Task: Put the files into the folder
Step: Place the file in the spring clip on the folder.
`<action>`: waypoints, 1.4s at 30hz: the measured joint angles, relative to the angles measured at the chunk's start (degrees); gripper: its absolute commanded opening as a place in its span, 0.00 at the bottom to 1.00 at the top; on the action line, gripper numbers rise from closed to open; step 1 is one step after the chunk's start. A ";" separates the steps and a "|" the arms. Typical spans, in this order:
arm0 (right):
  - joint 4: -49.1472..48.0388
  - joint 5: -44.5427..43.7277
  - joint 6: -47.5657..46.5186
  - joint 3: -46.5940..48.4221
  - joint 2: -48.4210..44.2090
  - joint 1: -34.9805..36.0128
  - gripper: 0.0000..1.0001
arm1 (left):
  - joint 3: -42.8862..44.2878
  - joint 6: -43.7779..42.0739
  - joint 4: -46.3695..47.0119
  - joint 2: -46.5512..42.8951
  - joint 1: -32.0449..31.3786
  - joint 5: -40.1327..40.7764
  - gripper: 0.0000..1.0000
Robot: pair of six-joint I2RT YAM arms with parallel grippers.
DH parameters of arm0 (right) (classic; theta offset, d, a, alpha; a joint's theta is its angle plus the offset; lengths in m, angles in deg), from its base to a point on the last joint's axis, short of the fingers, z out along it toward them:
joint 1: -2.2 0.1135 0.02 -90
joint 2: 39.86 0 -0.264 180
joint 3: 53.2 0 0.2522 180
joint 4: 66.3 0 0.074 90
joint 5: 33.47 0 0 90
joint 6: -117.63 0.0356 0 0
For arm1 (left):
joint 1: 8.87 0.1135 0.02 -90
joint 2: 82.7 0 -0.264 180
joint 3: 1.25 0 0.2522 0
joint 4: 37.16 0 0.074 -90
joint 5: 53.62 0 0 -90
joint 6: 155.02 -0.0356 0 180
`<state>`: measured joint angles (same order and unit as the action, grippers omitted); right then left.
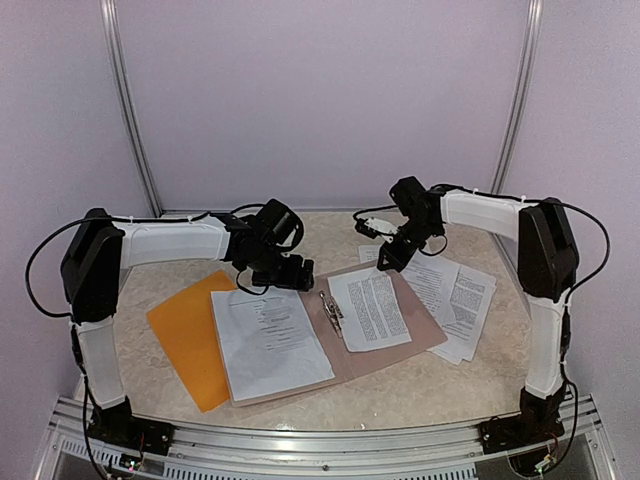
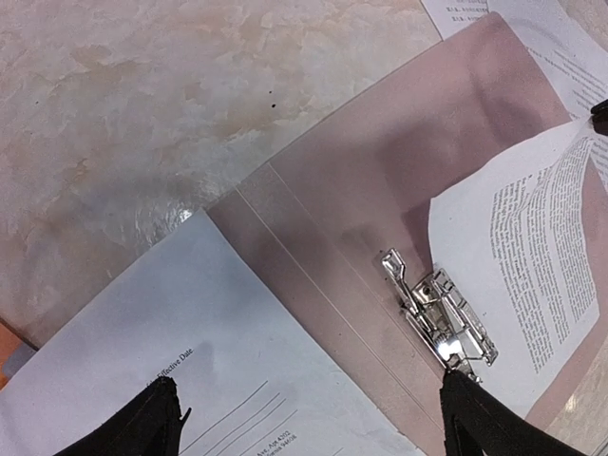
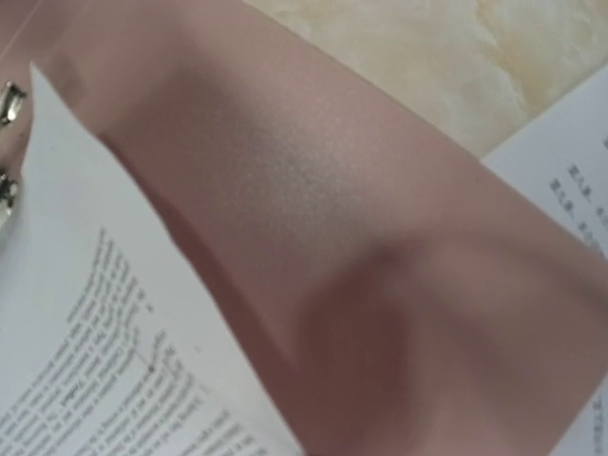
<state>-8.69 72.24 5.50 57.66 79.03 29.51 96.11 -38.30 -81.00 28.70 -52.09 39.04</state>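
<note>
The orange folder (image 1: 185,330) is seen lying flat at the left with no files (image 1: 268,340) visibly in it. Two sheets are spread on the clip board (image 1: 425,332) and the others on the worktop (image 1: 400,385). The left gripper (image 2: 309,399) is held released. The right gripper (image 1: 385,262) is clenched, perhaps on a sheet corner.

The left arm (image 1: 170,242) rises from the lower left of the overhead frame, bends at the elbow and reaches right toward the centre. Its left gripper (image 1: 288,272) points down with jaws spread wide, its black fingertips (image 2: 157,420) in the wrist view's bottom corners. The right arm (image 1: 482,212) mirrors it from the lower right, with the right gripper (image 1: 389,258) closed and tilted down-left.
</note>
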 measured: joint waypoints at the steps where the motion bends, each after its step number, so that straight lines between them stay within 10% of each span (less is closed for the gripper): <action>1: 0.28 0.17 -0.50 0.50 0.39 0.00 0.00 | 0.00 -0.02 0.00 0.00 0.00 0.02 0.91; 18: 3.28 1.42 -3.39 6.69 4.70 0.74 0.00 | 0.02 -0.02 -0.11 0.00 0.00 0.72 0.91; 34: 3.76 0.61 -3.23 7.98 5.86 1.68 0.41 | -0.87 0.07 -0.26 0.00 0.00 0.87 0.91; 42: 2.97 0.55 -2.29 7.98 5.86 2.29 0.44 | -1.40 0.07 -0.35 -0.02 0.00 0.90 0.91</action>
<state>-5.71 72.78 3.21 65.63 84.89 31.80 94.71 -38.23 -81.35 28.67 -52.09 39.93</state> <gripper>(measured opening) 0.439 0.905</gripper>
